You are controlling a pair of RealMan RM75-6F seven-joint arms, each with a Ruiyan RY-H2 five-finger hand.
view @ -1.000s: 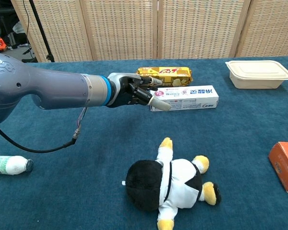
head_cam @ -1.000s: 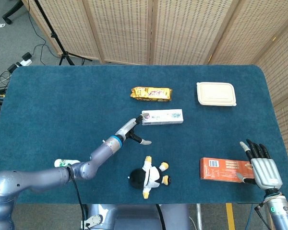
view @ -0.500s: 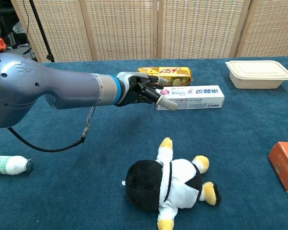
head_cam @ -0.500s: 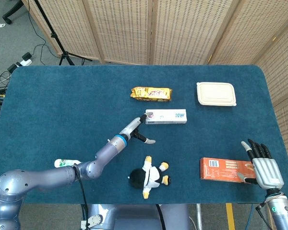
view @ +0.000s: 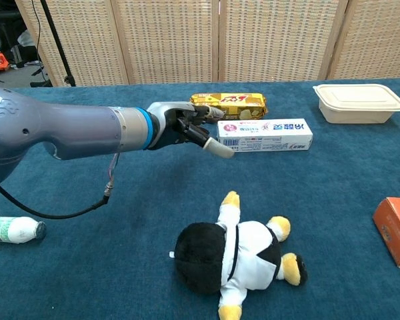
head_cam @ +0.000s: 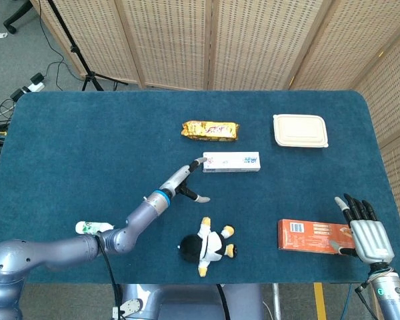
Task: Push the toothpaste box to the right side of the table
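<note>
The white toothpaste box point(head_cam: 231, 162) point(view: 265, 135) lies flat a little right of the table's middle, just below a gold snack packet. My left hand point(head_cam: 183, 179) point(view: 183, 127) reaches in from the left with its fingers stretched toward the box's left end and holds nothing. Its fingertips point(head_cam: 200, 161) are at that end; I cannot tell whether they touch it. My right hand point(head_cam: 363, 233) hovers with fingers spread at the front right, above the right end of an orange box, far from the toothpaste box.
The gold snack packet point(head_cam: 211, 130) lies behind the box, a lidded beige container point(head_cam: 301, 131) at the back right. A plush toy point(head_cam: 207, 247) sits near the front middle, the orange box point(head_cam: 310, 237) at the front right, a small bottle point(head_cam: 92, 227) at the front left.
The toothpaste box slid a short way right under my left hand's push. In the last half second the hand drew back slightly left. The right hand stayed put.
</note>
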